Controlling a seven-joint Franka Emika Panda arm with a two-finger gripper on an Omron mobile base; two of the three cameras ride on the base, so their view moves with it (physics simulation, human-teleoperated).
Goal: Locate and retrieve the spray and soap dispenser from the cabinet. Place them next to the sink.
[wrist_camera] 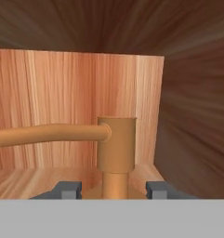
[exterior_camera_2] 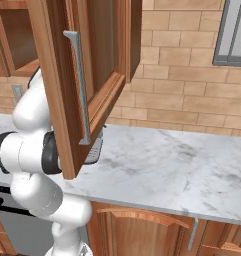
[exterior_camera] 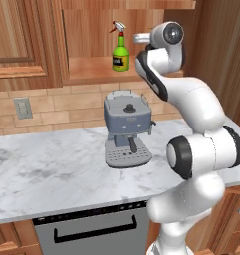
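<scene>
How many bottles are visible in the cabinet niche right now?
2: the spray stands on the cabinet shelf, and the soap dispenser sits between the gripper fingertips, only its pump top showing. More could be hidden behind the arm.

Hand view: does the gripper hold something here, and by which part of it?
It cannot be told. The gripper straddles the bronze pump neck of the soap dispenser, with a gap at each side; any contact lower down is hidden.
</scene>
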